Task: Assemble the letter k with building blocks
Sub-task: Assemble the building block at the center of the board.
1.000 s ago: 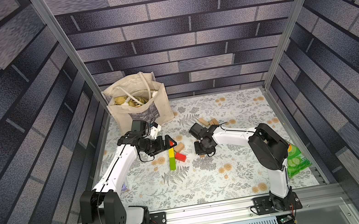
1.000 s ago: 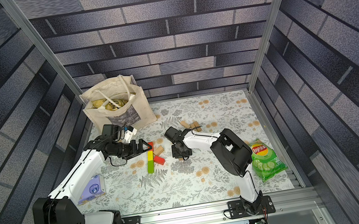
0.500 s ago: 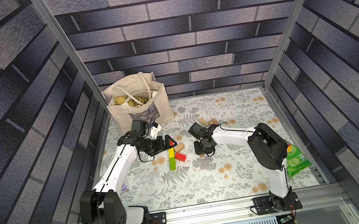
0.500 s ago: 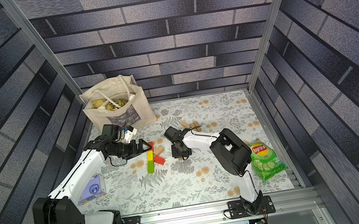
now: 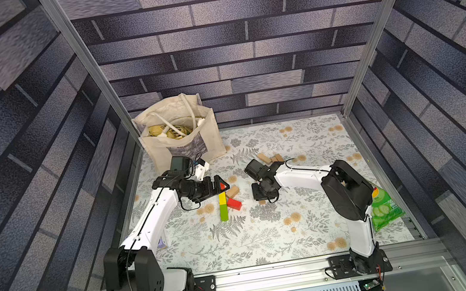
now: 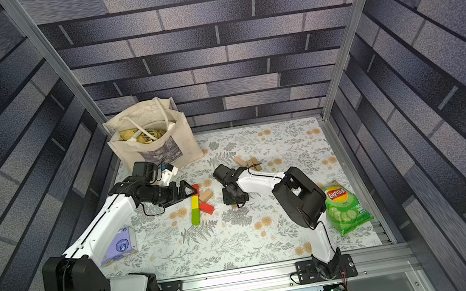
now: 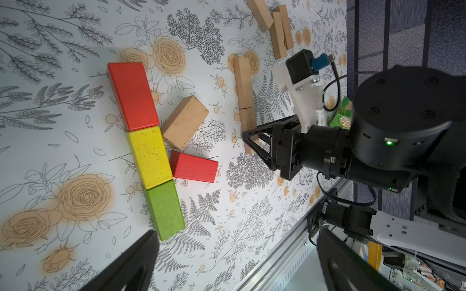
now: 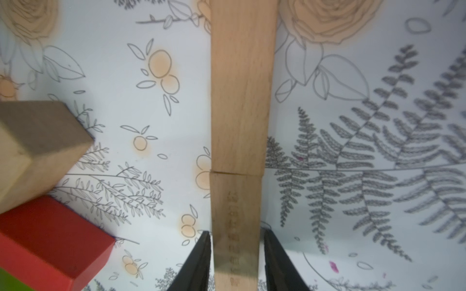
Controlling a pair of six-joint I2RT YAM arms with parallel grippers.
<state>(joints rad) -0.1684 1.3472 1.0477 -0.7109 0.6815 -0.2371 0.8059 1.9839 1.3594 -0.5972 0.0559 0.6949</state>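
Observation:
A long red block (image 7: 132, 95), a yellow block (image 7: 150, 156) and a green block (image 7: 165, 209) lie end to end in a line. A plain wood block (image 7: 185, 122) and a short red block (image 7: 194, 166) angle off the yellow one. My left gripper (image 5: 225, 185) hovers open over the line's far end, holding nothing. My right gripper (image 8: 235, 234) points down over two plain bars laid end to end (image 8: 239, 100). Its fingers (image 8: 199, 254) flank the nearer bar (image 8: 235, 214) with slim gaps on both sides.
Several spare plain blocks (image 5: 269, 158) lie at the back behind the right arm. A cloth tote bag (image 5: 180, 138) stands at the back left. A green crisp packet (image 6: 344, 211) lies at the right edge, a tissue pack (image 6: 118, 247) under the left arm.
The right gripper's jaws have eased apart slightly around the plain bar. Neither arm has visibly moved, and the blocks lie as before.

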